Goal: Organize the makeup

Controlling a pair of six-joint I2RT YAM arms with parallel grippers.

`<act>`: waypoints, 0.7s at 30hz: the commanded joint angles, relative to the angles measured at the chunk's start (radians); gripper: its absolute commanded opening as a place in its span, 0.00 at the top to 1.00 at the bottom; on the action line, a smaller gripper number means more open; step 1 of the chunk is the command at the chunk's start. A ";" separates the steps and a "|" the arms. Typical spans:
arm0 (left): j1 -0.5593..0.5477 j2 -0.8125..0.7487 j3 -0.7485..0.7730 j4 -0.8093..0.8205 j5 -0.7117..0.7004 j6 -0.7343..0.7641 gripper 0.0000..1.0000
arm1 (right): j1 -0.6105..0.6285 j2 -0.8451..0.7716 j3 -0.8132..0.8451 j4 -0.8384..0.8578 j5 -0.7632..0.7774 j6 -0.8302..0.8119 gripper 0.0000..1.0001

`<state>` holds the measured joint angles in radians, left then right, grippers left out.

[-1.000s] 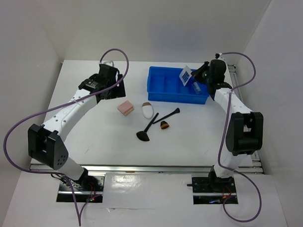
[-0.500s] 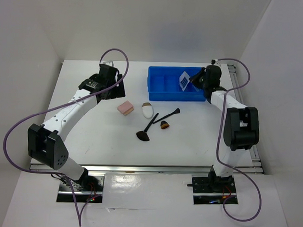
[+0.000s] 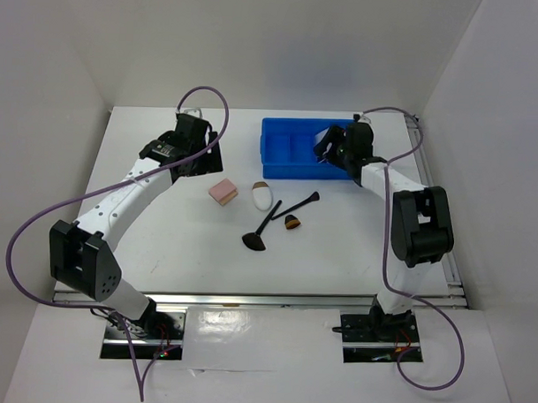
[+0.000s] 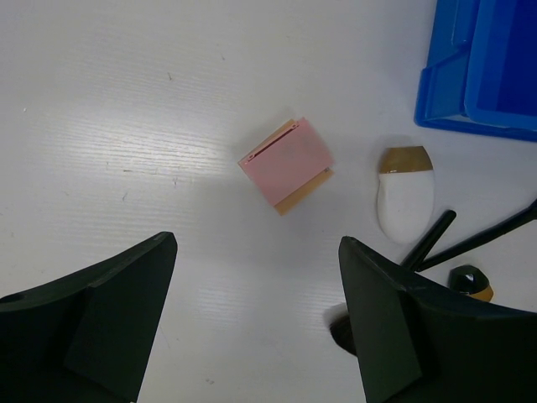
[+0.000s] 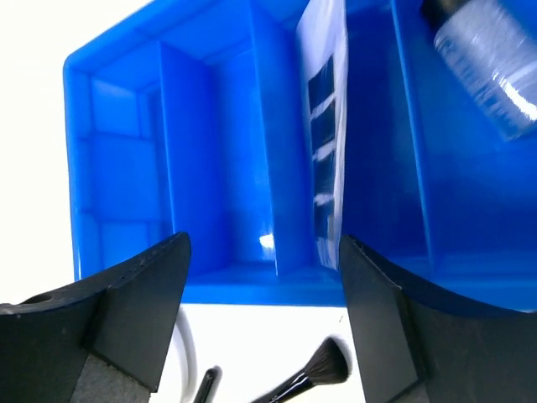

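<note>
Shows the right tool (image 5: 256,327) poised over the blue bin (image 3: 292,171), both fingers (image 5: 109,327) spread wide, with the pale palette just let go between them. Finds the flat pale palette (image 5: 327,143) between those fingers inside the bin, standing on edge in a narrow compartment, black rectangles on the face turned toward the bin's left end, long axis running from the bin's near wall toward its far wall. Places a clear bottle (image 5: 487,67) with a black cap in the next compartment toward the bin's right end, cap toward the far wall. Catches the left tool (image 4: 252,327) hovering above the bench (image 4: 126,126) to the left of the bin, likewise gaping but empty. Sets the pink square sponge (image 4: 287,164) flat on the bench off the bin's near left corner, turned cornerwise to the bin's wall. Puts the white egg-shaped piece (image 4: 404,197) just in front of the bin, brown-capped end pointing at the bin. Lays the thin black brushes (image 3: 266,221) further out from the bin's near wall, both slanting, one with its bristle fan at the end away from the bin, the other with its head at the end nearer the bin. Tucks the stubby orange-brown brush (image 3: 292,222) between the two, well clear of the bin
</note>
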<state>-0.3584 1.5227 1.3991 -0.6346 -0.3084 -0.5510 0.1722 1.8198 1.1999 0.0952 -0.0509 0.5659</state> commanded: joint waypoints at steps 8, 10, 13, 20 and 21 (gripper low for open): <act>-0.001 0.005 0.012 0.019 0.009 0.016 0.08 | 0.042 -0.103 0.133 -0.104 0.198 -0.127 0.46; -0.001 0.005 0.012 0.019 0.009 0.016 0.08 | 0.043 -0.137 0.133 -0.114 0.223 -0.138 0.62; -0.001 0.005 0.012 0.029 0.018 0.016 0.08 | 0.052 -0.172 0.145 -0.114 0.237 -0.172 0.86; -0.001 -0.004 0.003 0.029 0.019 0.006 0.08 | 0.190 -0.197 0.207 -0.247 0.151 -0.280 0.70; -0.001 -0.004 0.003 0.029 0.019 0.006 0.08 | 0.228 -0.188 0.207 -0.276 0.137 -0.290 0.55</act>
<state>-0.3584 1.5227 1.3991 -0.6258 -0.2977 -0.5514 0.3290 1.6619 1.3663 -0.0834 0.1345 0.3408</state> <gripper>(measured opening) 0.920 0.406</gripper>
